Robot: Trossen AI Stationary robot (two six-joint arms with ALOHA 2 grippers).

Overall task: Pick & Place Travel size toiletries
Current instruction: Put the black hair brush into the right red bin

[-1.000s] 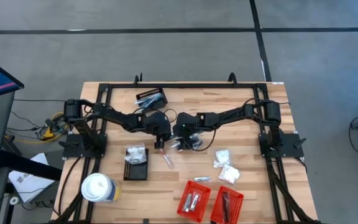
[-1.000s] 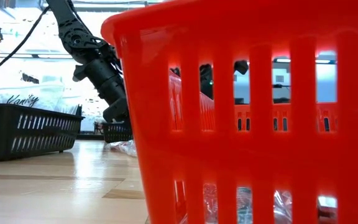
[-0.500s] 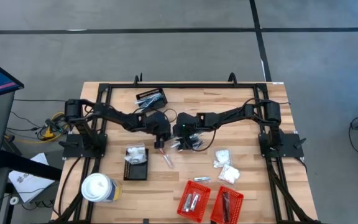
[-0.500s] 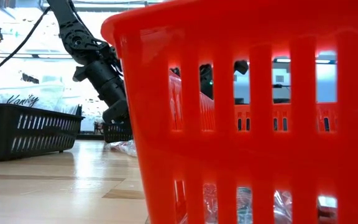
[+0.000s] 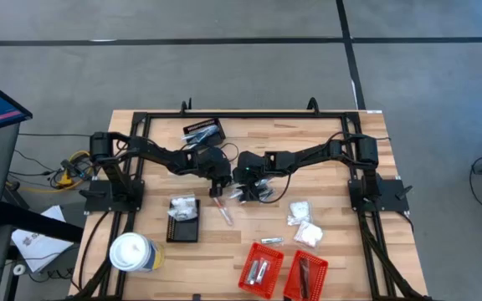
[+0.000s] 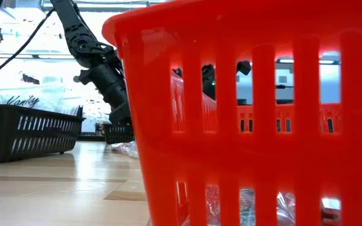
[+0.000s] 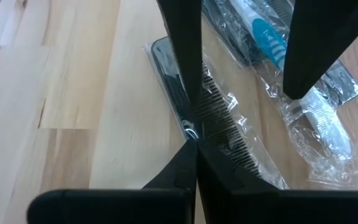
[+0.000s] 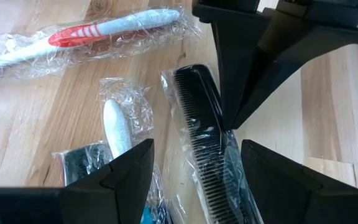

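Wrist views alone show wrapped comb [image 8: 207, 152], red-striped toothbrush [image 8: 98, 31]

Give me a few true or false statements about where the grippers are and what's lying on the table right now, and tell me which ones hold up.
1. The left gripper is shut on the wrapped black comb. True.
2. The right gripper is clamped on a toothbrush. False: its fingers stand open above the comb and hold nothing.
3. A wrapped toothbrush with a red and white handle lies on the wooden table. True.
4. The large white lidded cup stands between the two grippers. False: it stands at the table's near left corner, apart from both.
5. Both red baskets are empty. False: items lie in them.
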